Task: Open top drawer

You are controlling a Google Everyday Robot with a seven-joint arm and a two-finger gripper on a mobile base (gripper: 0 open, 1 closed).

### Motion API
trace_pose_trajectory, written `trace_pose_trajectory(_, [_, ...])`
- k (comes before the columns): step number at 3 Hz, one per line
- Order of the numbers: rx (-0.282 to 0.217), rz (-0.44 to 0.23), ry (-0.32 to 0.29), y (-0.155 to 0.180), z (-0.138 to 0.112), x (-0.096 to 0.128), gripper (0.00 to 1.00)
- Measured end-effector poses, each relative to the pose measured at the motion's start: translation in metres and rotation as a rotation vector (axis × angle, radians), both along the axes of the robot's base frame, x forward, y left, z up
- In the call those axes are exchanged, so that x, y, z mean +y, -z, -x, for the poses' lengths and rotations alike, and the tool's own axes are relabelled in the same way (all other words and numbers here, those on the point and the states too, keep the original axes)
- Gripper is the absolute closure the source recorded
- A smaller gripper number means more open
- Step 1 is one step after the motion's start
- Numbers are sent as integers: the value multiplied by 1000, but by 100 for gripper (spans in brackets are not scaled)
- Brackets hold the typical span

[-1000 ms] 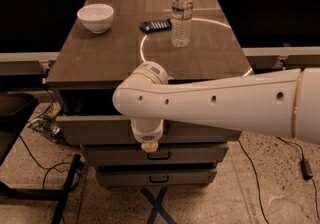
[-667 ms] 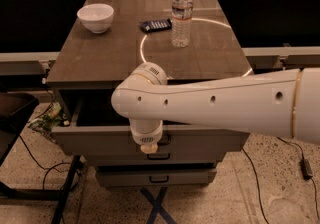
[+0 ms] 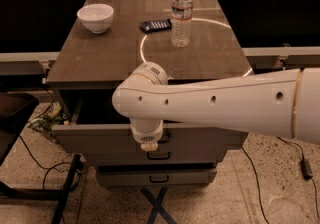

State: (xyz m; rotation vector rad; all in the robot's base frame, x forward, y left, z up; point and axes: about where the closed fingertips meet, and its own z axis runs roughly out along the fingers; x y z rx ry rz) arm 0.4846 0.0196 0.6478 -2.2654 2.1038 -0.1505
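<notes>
The top drawer (image 3: 100, 139), the widest grey front under the tabletop, stands pulled out toward me, with a dark gap of its interior (image 3: 92, 108) showing behind the front. Its black bar handle (image 3: 164, 139) peeks out at centre. My white arm (image 3: 225, 103) reaches in from the right, and the gripper (image 3: 149, 144) hangs down right at the handle, mostly hidden under the wrist. Two narrower grey drawers (image 3: 159, 157) (image 3: 159, 178) sit shut below.
On the dark tabletop (image 3: 100, 63) stand a white bowl (image 3: 95, 17), a water bottle (image 3: 181, 13) and a flat black object (image 3: 155, 25). Cables (image 3: 35, 158) lie on the floor at left, and a dark tape X is stuck on the floor in front of the drawers.
The top drawer has slid out further toward me, and the gripper at its handle has come back with it. The gap behind the drawer front has widened.
</notes>
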Motion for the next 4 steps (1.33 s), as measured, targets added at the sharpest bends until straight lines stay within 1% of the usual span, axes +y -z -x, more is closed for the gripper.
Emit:
trace_pose_trajectory(1, [-14,-53,43,-5,12,-16,100])
trace_pose_trajectory(2, [-37,-126,83,-19,28,-37,100])
trace_pose_trajectory(3, [-37,-126,83,-19,28,-37,100])
trace_pose_trajectory(4, [-46,-130,84,-29,25,-45,100])
